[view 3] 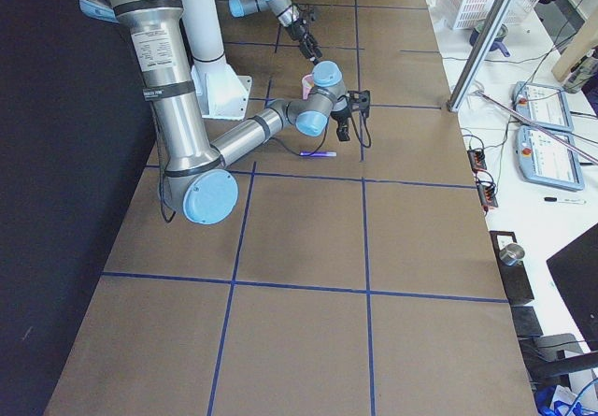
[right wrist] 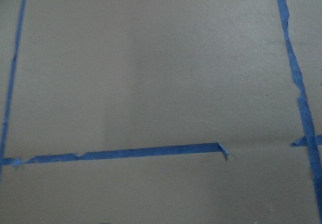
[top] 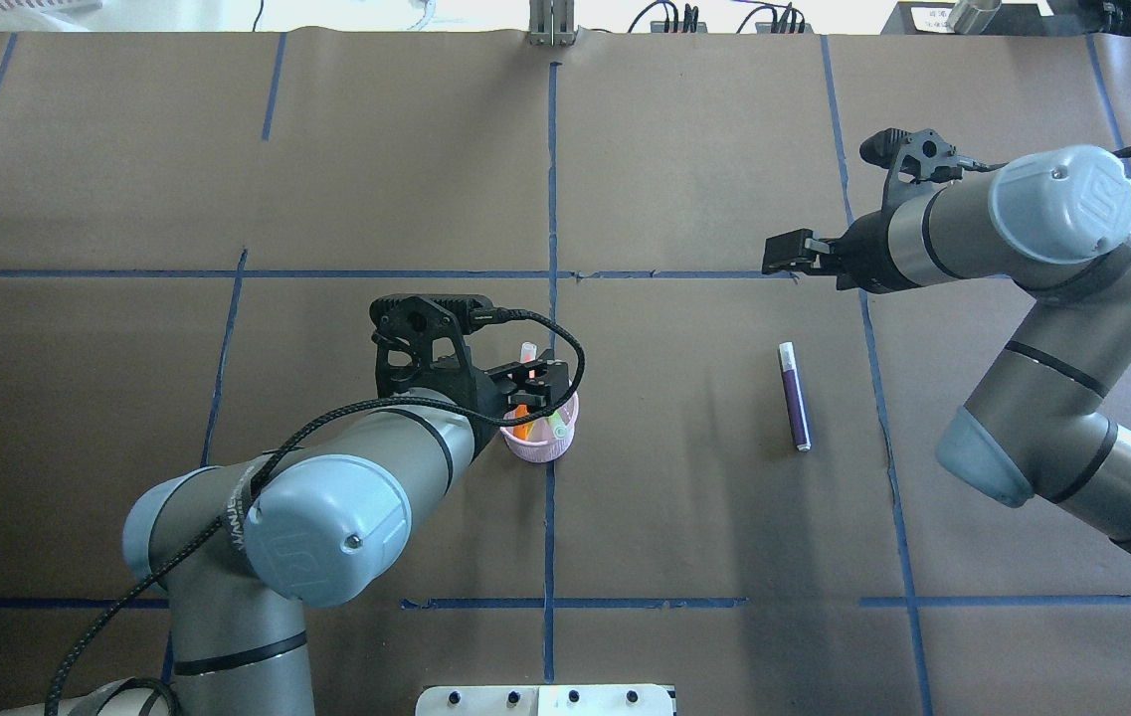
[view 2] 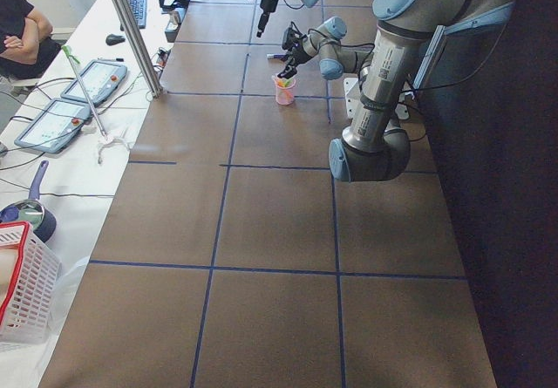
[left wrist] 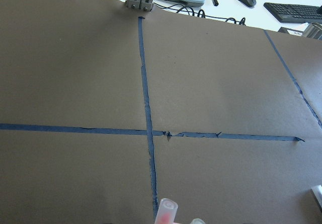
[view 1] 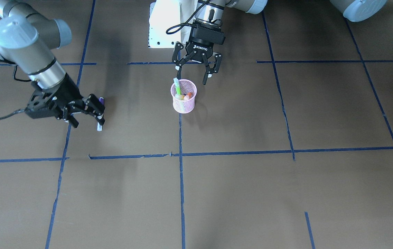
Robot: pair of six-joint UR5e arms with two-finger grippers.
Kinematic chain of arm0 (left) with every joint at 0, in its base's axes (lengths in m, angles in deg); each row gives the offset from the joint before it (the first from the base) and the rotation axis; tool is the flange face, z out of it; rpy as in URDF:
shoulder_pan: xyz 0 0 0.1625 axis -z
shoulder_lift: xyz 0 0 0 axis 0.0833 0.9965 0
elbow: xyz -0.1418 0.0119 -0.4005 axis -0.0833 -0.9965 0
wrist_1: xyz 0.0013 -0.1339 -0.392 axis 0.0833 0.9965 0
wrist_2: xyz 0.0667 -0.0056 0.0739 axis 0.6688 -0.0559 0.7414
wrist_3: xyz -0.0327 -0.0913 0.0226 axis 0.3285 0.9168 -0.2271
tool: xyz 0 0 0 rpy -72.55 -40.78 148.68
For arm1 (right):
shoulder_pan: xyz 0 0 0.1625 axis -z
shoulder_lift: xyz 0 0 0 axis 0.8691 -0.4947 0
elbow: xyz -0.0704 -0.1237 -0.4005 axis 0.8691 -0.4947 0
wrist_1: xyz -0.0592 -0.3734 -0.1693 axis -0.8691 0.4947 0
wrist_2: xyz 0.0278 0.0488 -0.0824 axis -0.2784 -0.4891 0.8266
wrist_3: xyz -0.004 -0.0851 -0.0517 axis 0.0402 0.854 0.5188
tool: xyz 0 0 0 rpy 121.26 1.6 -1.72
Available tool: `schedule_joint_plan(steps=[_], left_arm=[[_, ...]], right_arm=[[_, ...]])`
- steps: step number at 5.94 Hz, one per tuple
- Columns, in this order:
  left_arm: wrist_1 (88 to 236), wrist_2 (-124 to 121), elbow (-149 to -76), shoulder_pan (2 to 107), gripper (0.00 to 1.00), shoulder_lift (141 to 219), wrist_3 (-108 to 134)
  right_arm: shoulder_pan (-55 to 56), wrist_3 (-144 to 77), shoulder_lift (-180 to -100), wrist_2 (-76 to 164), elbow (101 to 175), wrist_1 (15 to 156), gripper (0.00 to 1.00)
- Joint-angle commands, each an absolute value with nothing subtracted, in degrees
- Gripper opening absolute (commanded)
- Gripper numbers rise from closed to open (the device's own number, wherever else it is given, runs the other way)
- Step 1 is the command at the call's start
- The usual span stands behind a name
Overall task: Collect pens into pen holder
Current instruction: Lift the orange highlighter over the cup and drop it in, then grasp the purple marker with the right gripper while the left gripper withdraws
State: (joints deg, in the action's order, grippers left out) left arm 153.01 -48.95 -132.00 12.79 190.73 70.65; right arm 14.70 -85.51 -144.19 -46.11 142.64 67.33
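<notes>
The pink mesh pen holder (view 1: 184, 103) stands mid-table and holds a green pen (view 1: 177, 86) and an orange pen (view 1: 188, 95), both leaning inside it. My left gripper (view 1: 191, 79) hovers open just above the holder's rim with nothing between its fingers. In the left wrist view two pale cap ends (left wrist: 167, 211) poke up at the bottom edge. The purple pen (top: 795, 396) lies flat on the table toward my right side. My right gripper (view 1: 89, 122) hangs above it, open and empty, partly hiding the pen in the front view.
Blue tape lines (top: 551, 249) cross the brown table cover. The white robot base plate (view 1: 165, 24) sits behind the holder. A metal post (view 2: 131, 30), teach pendants (view 2: 65, 109) and a white basket (view 2: 22, 292) stand on the side bench, where a person's folded arms show.
</notes>
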Motion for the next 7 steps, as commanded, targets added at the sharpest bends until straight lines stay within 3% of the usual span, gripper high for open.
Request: schedule_joint_plan(steps=[1, 3, 4, 7], left_arm=[[152.7, -58.0, -132.0, 18.2, 0.89, 187.1, 68.9], [152.7, -58.1, -131.9, 18.6, 0.89, 187.1, 69.3], [152.7, -58.1, -131.9, 18.6, 0.89, 187.1, 69.6], [152.7, -58.1, -131.7, 18.6, 0.9, 186.9, 69.6]], right_arm=[[12.8, -82.0, -142.0, -59.0, 136.8, 72.3, 0.99], [15.9, -82.0, -140.9, -59.0, 138.4, 83.3, 0.98], [19.4, -82.1, -140.5, -56.8, 138.5, 86.0, 0.93], [20.3, -81.8, -140.4, -55.8, 138.6, 87.1, 0.6]])
